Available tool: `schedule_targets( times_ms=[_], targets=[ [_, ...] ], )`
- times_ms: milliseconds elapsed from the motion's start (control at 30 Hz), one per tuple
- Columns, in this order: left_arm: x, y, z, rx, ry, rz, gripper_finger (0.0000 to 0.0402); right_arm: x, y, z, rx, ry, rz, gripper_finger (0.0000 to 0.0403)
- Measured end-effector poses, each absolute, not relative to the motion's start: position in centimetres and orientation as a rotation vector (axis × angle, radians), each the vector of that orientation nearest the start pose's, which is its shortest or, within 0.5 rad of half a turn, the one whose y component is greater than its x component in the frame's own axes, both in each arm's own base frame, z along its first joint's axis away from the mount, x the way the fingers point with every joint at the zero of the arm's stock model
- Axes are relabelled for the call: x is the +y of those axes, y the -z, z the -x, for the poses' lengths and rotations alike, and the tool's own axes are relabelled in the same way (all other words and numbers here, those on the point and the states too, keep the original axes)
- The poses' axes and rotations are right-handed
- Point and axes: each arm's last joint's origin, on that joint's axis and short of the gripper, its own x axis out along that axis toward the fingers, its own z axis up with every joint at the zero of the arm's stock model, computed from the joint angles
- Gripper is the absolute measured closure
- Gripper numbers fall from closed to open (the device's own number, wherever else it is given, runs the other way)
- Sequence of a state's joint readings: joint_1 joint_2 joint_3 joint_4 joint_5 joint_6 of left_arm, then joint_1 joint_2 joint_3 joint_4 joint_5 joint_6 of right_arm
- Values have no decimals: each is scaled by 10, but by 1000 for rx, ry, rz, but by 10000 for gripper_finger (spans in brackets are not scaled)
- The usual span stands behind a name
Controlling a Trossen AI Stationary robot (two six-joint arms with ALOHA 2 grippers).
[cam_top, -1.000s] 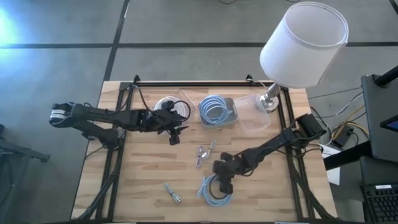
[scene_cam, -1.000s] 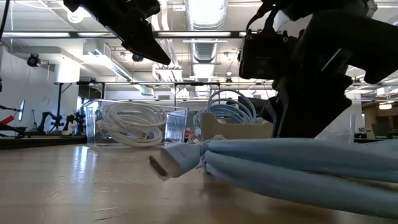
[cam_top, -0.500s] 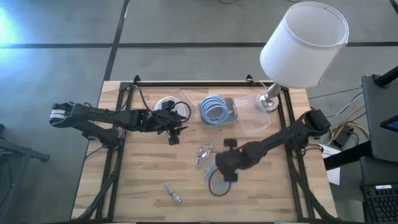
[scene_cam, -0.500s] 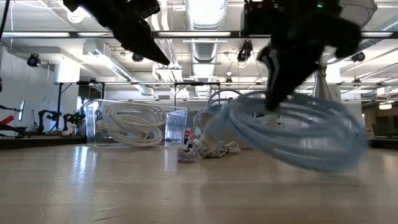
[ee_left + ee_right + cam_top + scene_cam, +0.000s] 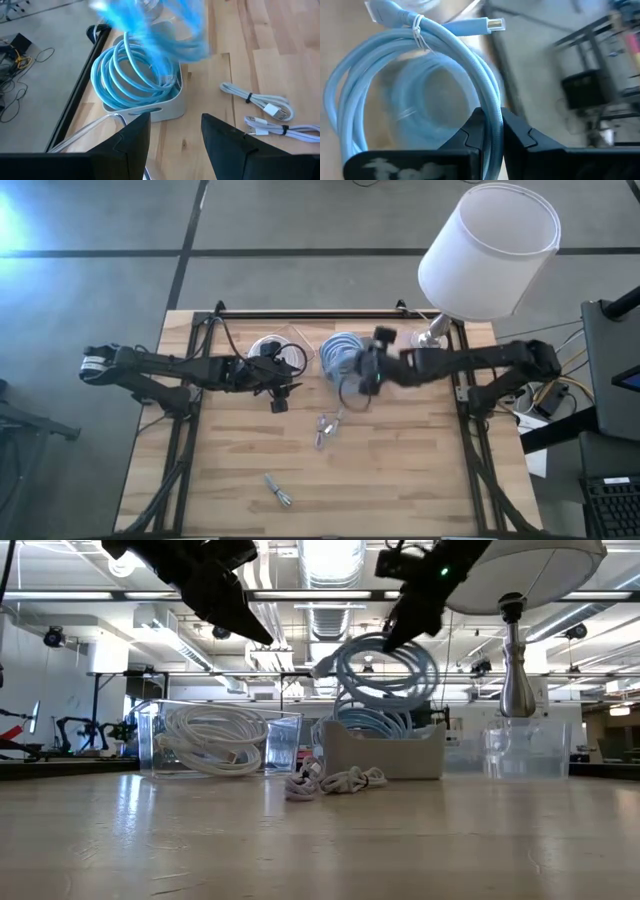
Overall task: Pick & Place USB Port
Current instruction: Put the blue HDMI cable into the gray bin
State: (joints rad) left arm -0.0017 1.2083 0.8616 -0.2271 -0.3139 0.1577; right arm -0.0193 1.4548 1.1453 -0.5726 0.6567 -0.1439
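Above the table in the high view, the right gripper (image 5: 366, 370) carries a coiled light-blue USB cable (image 5: 348, 376) at the near edge of the grey rectangular bin (image 5: 371, 346), which already holds another coil of blue cable (image 5: 341, 350). I judge this the carry step, close to placing: the next move calls for bringing the loop squarely over the bin, lowering it and letting go. The left gripper (image 5: 279, 393) waits beside the clear plastic box of white cable (image 5: 272, 350); a small bundle of white cables (image 5: 327, 426) lies on the wooden table (image 5: 230, 470) in front of the grey bin.

From table height in the low view, the carried coil (image 5: 385, 670) hangs clear of the bin (image 5: 385, 752), just above the blue cable already stowed there, with its connector end pointing left.

In the left wrist view, that arm's fingers (image 5: 132, 137) stand apart with nothing between them, and the carried cable shows as a blue streak over the bin (image 5: 165, 107).

In the right wrist view, the jaws pinch several strands of the coil (image 5: 490, 120) between narrow fingertips; the rest of the loop fans out ahead of them, its tied connectors at the far end.
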Motion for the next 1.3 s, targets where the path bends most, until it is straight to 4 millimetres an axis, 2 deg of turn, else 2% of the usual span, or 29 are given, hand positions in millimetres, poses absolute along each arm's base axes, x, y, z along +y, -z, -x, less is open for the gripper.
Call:
schedule_targets(
  times_ms=[100,200,300,467,667,800,967,1300],
  targets=[
    [9,-272,-257,593,-259,-243,220,-52,-277,-302,822,629,446,369],
    [9,-272,-257,593,-260,-243,220,-72,-266,-300,845,601,427,369],
    [9,-272,-257,594,-260,-243,220,-83,-244,-299,911,567,385,369],
    [9,-272,-257,594,-259,-243,220,-101,-214,-297,970,614,337,369],
    [9,-271,-257,594,-261,-238,220,-111,-191,-309,971,592,359,369],
    [9,-271,-257,600,-261,-237,220,-115,-187,-316,976,600,344,361],
    [9,-271,-257,600,-261,-237,220,-115,-191,-317,983,590,351,327],
    [9,-269,-256,619,-259,-238,220,-109,-210,-300,1021,601,290,260]
  ],
)
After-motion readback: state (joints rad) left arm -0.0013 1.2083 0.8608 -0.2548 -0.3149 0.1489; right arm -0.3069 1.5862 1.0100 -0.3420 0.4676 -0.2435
